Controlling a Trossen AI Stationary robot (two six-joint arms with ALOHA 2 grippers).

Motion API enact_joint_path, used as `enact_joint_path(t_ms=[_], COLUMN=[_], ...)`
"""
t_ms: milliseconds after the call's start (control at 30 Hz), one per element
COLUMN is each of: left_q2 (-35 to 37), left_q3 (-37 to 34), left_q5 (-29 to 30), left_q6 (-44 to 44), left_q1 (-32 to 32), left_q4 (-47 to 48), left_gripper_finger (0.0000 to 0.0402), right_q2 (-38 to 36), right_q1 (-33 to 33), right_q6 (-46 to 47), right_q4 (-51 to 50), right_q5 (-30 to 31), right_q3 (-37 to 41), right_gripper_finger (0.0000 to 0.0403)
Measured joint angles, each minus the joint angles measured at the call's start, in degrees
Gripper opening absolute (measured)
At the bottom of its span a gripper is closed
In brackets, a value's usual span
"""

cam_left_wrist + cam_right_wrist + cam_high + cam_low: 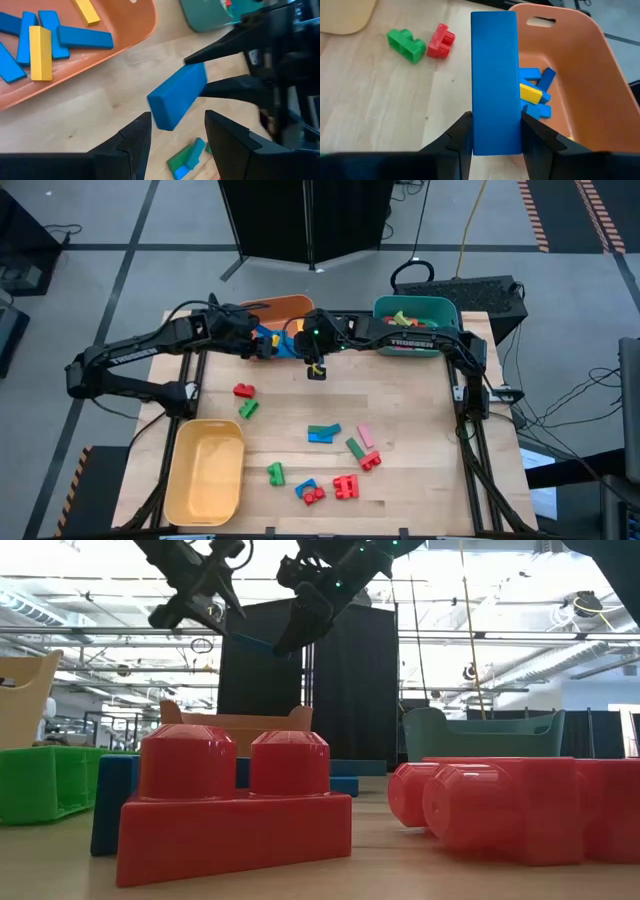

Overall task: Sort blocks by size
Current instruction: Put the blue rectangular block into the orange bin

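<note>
The right gripper [495,145] is clamping a flat blue bar [495,80] beside the orange bin [580,65]. The left gripper [175,140], fingers apart, is waiting just beside it. Carrying the bar fully over the rim before releasing looks safest.

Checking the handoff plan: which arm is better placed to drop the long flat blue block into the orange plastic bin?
Right. The right gripper already clamps the long flat blue block next to the orange plastic bin; the left gripper hovers open beside the block, holding nothing.

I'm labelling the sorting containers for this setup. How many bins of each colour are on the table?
Orange bin: 1
Teal bin: 1
Yellow bin: 1
Total: 3
</note>
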State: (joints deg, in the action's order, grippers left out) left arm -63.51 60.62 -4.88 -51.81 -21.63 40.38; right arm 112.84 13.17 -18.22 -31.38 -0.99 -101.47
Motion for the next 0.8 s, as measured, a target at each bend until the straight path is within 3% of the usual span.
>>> enact_joint_path(t_ms=[400,567,800], left_q2=[-7.1,-9.6,-12.2], left_q3=[0.0,0.0,0.0], left_q5=[-4.0,-10.9,-15.7], left_q6=[4.4,7.2,7.8], left_q1=[-3.4,-4.8,-7.1], left_q4=[-3.9,-11.6,-14.3], left_gripper_finger=[0.0180,0.0177,0.0108], right_q2=[0.0,0.0,0.0], right_q1=[0.0,0.1,0.4], right_q6=[0.1,0.1,0.4], right_q4=[0.2,1.1,1.4], right_q5=[1.2,1.1,1.1], right_q3=[0.0,0.0,0.0], right_gripper_finger=[0.0118,0.0118,0.0119])
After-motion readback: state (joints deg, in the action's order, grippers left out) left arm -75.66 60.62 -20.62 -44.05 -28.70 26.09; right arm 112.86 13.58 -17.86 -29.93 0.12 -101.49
